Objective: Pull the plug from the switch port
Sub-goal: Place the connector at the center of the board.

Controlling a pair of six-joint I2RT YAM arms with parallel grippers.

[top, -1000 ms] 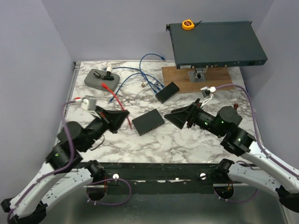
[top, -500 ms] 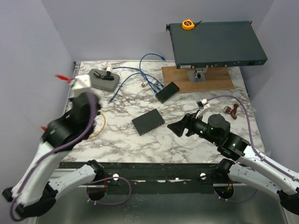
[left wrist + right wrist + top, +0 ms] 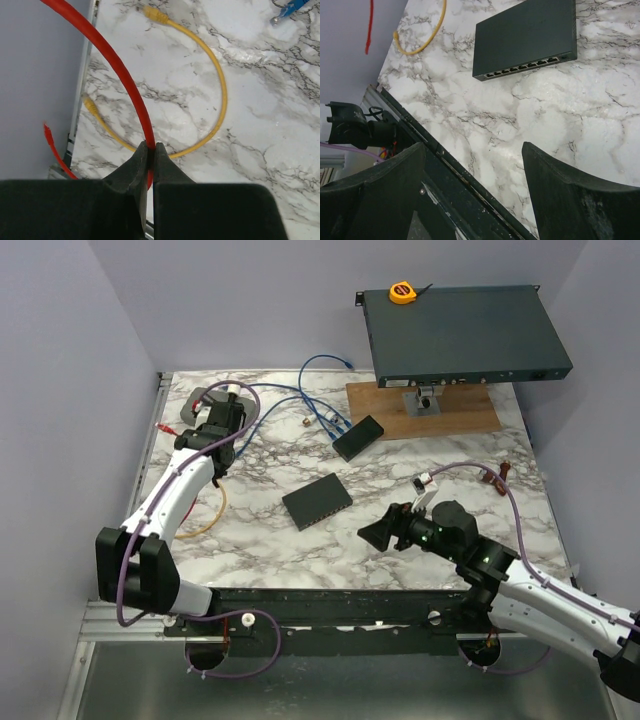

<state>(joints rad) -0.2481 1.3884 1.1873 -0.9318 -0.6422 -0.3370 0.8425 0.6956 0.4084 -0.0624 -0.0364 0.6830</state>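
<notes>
Left wrist: red cable (image 3: 120,70) is clamped by the closed left gripper (image 3: 148,150) near the table (image 3: 82,100) edge. Right gripper (image 3: 472,150) is held wide, empty, short of the switch (image 3: 525,35).

- Top external: high behind the arm bases, looking down over the whole table (image 3: 300,550).
- Left wrist: close, facing down on the yellow cable (image 3: 223,95), frame centre.
- Right wrist: low, oblique; shares that cable, upper left, plus the black switch (image 3: 525,35) with top view.

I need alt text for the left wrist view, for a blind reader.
The left hand is shut on a red cable that arcs up to the left. Beyond it, a yellow cable curves on the marble table.
</notes>
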